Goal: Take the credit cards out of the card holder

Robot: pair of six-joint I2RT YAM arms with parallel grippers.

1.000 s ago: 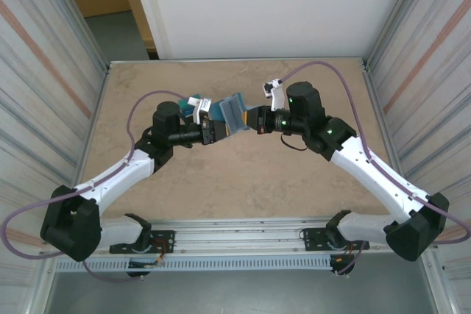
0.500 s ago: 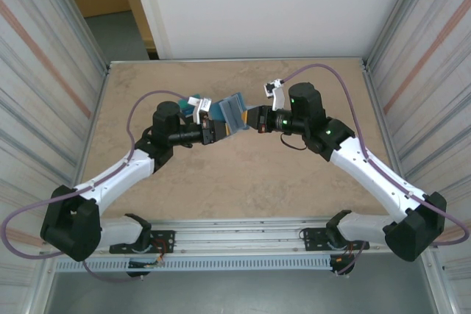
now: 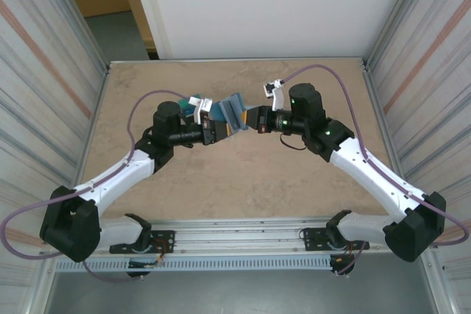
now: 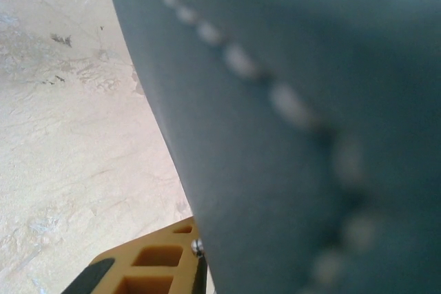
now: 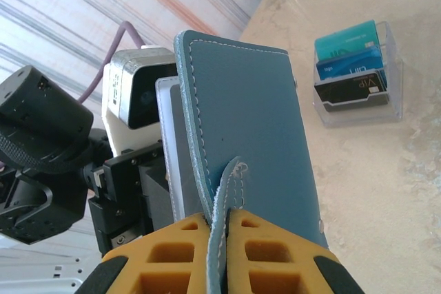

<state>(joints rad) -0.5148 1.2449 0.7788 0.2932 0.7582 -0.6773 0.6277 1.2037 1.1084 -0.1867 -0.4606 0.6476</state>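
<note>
The card holder [image 3: 232,110], a slate-blue bifold wallet with pale stitching, hangs in the air above the back middle of the desk [image 3: 221,189], between the two arms. From the right wrist, the card holder [image 5: 241,122] stands upright, one panel facing the camera, with a pale flat edge showing just behind its left side. The right fingers [image 5: 275,253] (yellow, ribbed) are pressed together on a thin flap at the wallet's lower edge, pinching it. From the left wrist, the card holder [image 4: 310,101] is a blurred blue surface very close to the lens, with one yellow tip of the left fingers [image 4: 148,270] at the bottom, touching its edge. Whether the left fingers are clamped on the wallet cannot be told.

The credit cards [image 5: 348,67], teal, blue and dark, stand stacked in a clear tray [image 5: 394,105] on the desk, apart from the wallet. From above, the credit cards [image 3: 195,101] sit just behind the left arm's wrist, near the wallet's left side.
</note>
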